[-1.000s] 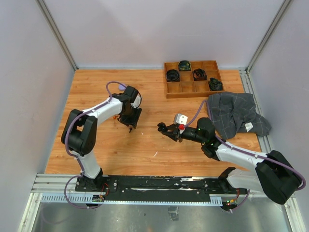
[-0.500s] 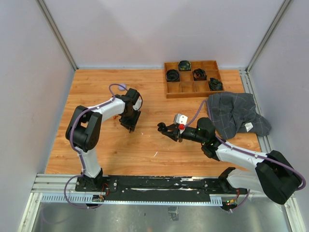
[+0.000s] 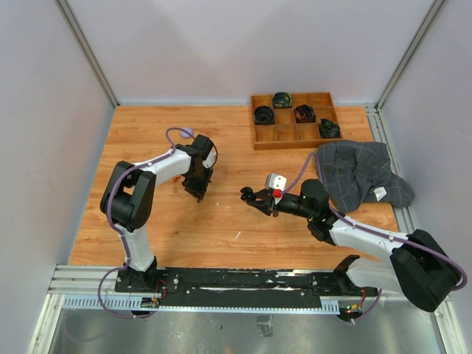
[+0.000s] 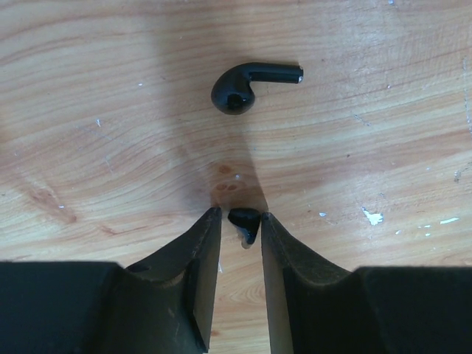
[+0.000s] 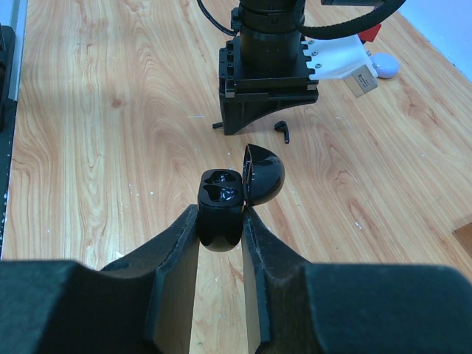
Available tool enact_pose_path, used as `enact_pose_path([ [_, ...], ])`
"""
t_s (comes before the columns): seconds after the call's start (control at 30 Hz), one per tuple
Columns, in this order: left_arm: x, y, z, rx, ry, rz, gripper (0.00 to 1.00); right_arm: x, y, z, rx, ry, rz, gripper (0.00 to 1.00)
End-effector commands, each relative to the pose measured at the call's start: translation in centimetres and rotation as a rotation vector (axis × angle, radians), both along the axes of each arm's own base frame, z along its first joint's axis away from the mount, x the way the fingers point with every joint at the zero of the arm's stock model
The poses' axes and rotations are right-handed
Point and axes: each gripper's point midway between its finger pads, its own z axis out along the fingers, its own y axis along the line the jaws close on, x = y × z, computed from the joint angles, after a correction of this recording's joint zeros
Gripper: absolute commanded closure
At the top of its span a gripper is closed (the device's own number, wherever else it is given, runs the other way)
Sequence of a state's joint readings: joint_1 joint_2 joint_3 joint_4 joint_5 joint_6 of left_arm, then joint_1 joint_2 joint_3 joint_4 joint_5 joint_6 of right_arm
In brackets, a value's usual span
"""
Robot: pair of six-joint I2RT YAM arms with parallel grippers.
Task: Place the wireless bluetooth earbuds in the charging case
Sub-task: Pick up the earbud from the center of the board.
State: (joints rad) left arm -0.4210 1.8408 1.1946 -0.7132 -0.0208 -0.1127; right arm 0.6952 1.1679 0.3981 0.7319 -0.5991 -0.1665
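One black earbud (image 4: 244, 223) sits on the wood between the tips of my left gripper (image 4: 241, 215). The fingers have pinched in on it from both sides. A second black earbud (image 4: 237, 88) lies loose on the table just beyond, stem pointing right; the right wrist view shows it (image 5: 282, 130) beside the left gripper. From above, the left gripper (image 3: 198, 192) points down at the table's left middle. My right gripper (image 5: 221, 215) is shut on the black charging case (image 5: 221, 193). Its lid (image 5: 264, 174) stands open to the right and both sockets are empty. It hovers mid-table (image 3: 254, 198).
A wooden compartment tray (image 3: 286, 135) at the back right holds several dark cases. A grey checked cloth (image 3: 361, 177) lies crumpled on the right, below the tray. A pale lilac rounded piece (image 5: 383, 66) rests behind the left arm. Grey walls close in three sides.
The left gripper's fingers have narrowed around the black earbud, and the left wrist shifted slightly and settled. The right arm with the open case has not moved.
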Motion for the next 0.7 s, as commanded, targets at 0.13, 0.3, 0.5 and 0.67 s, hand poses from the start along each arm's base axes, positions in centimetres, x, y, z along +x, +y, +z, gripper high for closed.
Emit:
enact_pose_path([
  [0.13,-0.8,0.1,-1.1,-0.008,0.023,0.032,0.72,0.1,0.8,1.8,0.021,-0.059,0.019,0.99],
  [0.3,-0.2,-0.8,0.1,-0.061,-0.041,0.06,0.78,0.0,1.3,2.3,0.033,-0.069,0.025,0.99],
  [0.5,0.4,-1.8,2.0,-0.132,-0.149,0.096,0.8,0.2,1.7,2.6,0.05,-0.063,0.01,0.99],
  [0.67,1.3,-2.8,5.7,-0.224,-0.304,0.128,0.8,1.2,1.7,2.6,0.062,-0.077,-0.042,0.99],
])
